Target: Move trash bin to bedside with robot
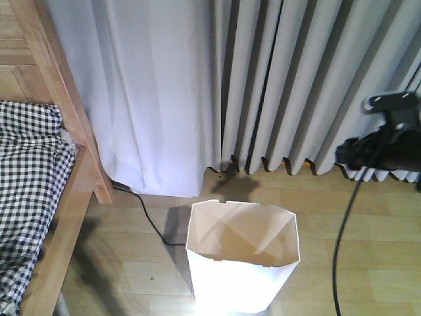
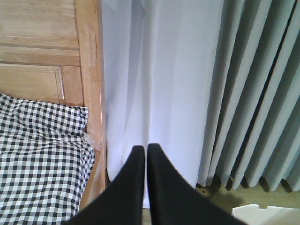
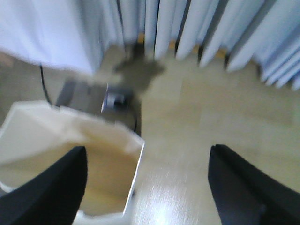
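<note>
Front view, trash bin [image 1: 242, 260] upright, mouth up, left hand [image 2: 142, 152] pressed together, right hand [image 3: 147, 183] spread.

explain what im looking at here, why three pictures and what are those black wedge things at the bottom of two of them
These are three cameras on one two-armed robot, all taken at the same moment. The front-facing view looks ahead from the robot's body: a white trash bin stands on the wooden floor, the wooden bed frame with its checkered quilt is at the left, curtains hang behind, and a black cable runs along the floor.

The other two cameras sit on the wrists, so each looks past its own tool. The black wedges are the tool's fingers. The left tool has its fingers pressed together and holds nothing; it faces the bed and curtain. The right tool is spread wide open above the floor, with its left finger over the bin's rim. That picture is blurred. Nothing is held yet.
</note>
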You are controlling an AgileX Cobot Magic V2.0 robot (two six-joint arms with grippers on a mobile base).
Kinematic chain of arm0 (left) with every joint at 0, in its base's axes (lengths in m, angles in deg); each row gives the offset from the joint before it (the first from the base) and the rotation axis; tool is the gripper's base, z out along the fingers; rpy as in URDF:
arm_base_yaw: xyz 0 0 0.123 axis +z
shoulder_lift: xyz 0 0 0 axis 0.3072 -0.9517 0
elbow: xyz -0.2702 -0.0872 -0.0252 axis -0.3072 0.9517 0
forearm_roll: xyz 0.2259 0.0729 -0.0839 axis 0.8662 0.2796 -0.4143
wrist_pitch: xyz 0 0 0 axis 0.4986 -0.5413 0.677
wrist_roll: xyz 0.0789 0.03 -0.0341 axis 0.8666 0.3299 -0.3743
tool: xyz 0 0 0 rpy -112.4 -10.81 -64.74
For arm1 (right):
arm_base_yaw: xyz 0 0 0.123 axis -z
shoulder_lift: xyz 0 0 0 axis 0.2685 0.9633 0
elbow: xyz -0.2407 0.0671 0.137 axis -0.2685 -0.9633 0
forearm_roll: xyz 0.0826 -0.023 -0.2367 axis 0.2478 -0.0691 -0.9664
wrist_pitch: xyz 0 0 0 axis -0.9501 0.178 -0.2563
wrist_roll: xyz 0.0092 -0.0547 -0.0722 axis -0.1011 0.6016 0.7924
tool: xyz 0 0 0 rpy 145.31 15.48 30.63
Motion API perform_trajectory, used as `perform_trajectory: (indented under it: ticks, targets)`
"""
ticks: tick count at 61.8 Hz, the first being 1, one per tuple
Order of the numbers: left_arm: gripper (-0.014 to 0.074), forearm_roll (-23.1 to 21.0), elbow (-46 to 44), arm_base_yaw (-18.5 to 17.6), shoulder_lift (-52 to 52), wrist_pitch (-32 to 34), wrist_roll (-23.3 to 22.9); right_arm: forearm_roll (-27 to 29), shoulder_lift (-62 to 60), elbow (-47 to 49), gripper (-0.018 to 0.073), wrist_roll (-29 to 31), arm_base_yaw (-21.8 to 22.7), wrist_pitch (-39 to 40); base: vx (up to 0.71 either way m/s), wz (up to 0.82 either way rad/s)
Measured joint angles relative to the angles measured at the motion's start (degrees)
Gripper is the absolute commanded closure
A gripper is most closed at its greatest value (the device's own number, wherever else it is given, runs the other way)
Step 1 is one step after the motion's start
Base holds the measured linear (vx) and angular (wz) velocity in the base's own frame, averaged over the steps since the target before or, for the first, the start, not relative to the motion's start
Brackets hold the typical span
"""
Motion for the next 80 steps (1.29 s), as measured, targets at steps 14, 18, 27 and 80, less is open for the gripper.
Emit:
perform_trajectory:
  ticks: [14,18,27,80]
  targets:
    - [0.0602,0.0,0.0,0.0,0.0,0.0,0.0,0.18,-21.95,-5.46,0.0031,0.0,0.0,0.33,0.0,0.0]
    - [0.0602,0.0,0.0,0.0,0.0,0.0,0.0,0.21,-27.05,-6.06,0.0031,0.0,0.0,0.42,0.0,0.0]
    - [0.0602,0.0,0.0,0.0,0.0,0.0,0.0,0.21,-37.91,-6.58,0.0031,-2.77,0.0,-2.34,0.0,0.0]
    - [0.0602,0.0,0.0,0.0,0.0,0.0,0.0,4.36,-80.83,-32.49,0.0159,-7.47,0.0,0.54,0.0,0.0]
